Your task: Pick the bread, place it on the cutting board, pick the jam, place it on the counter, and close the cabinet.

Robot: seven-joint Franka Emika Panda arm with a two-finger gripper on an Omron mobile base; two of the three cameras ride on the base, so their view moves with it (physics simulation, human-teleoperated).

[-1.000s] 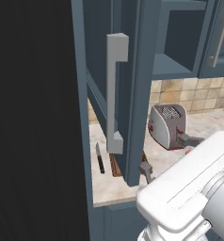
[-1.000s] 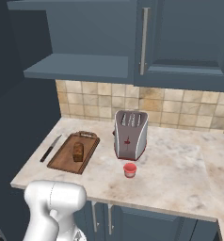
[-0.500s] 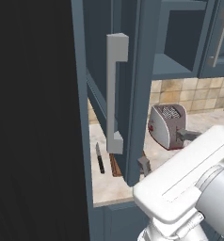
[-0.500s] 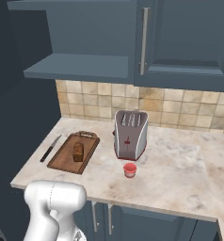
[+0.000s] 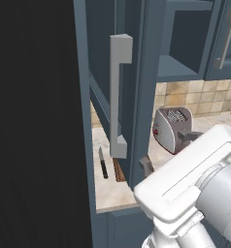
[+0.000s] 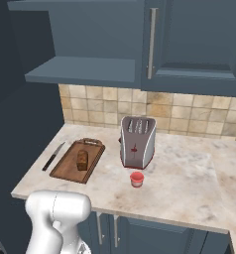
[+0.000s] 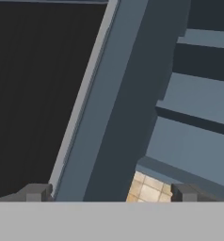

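Nothing on the table (image 6: 189,183) has shifted over the last second; the white arm has swung a little leftward toward the open cabinet door (image 5: 137,92). From the left base camera, that door stands edge-on with its long grey handle (image 5: 118,97) facing out and the toaster (image 5: 172,128) behind it. From the right base camera, relative to the toaster (image 6: 138,141): the bread (image 6: 82,159) lies to its left on the cutting board (image 6: 65,166), and the jam (image 6: 136,178) stands just in front on the table, so closing remains. In the hand camera, the hand (image 7: 109,194) is spread wide and empty, fingers (image 7: 35,192) either side of the door's edge. Best to press the door's outer face flat, pushing along its swing.
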